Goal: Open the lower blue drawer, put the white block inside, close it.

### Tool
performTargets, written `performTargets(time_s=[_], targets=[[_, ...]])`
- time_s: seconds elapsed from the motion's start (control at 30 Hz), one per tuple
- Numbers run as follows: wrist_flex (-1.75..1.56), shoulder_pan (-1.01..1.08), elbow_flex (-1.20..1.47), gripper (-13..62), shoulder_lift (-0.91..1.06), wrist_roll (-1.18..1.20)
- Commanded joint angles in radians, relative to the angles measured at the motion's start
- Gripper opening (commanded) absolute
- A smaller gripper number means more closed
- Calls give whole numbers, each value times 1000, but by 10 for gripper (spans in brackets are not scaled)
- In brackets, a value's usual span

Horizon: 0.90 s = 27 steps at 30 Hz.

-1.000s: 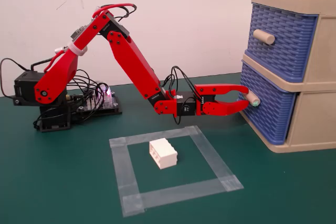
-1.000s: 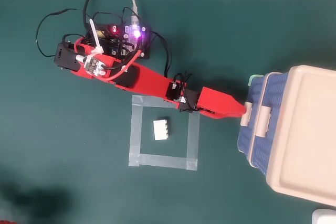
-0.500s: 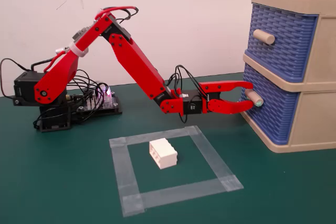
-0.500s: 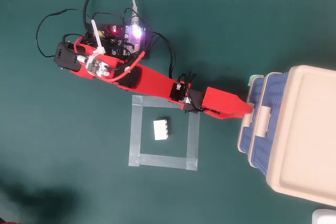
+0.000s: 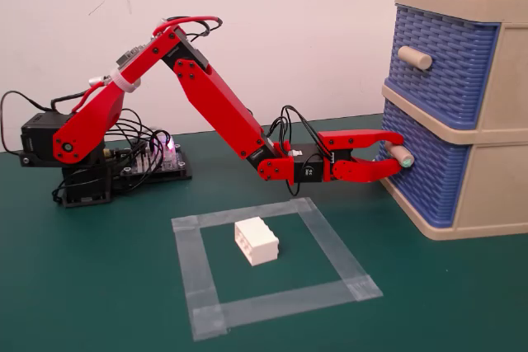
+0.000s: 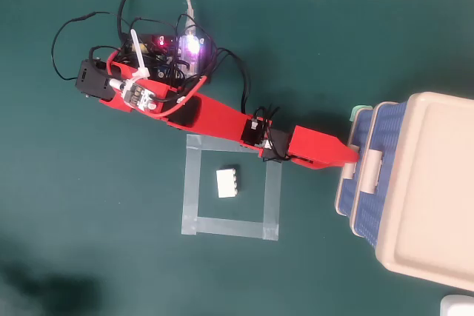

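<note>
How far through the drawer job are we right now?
Early. The gripper has its jaws around the peg handle of the lower blue drawer, which looks shut or barely out. The white block sits untouched inside the tape square. Pulling open, loading the block and closing all remain.
</note>
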Motion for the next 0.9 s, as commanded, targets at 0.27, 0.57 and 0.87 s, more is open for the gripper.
performTargets(time_s=[0.27, 0.57, 0.87], targets=[[28, 49, 681, -81, 568, 118], [26, 75, 776, 253, 627, 120], [345, 170, 999, 341, 1028, 95]])
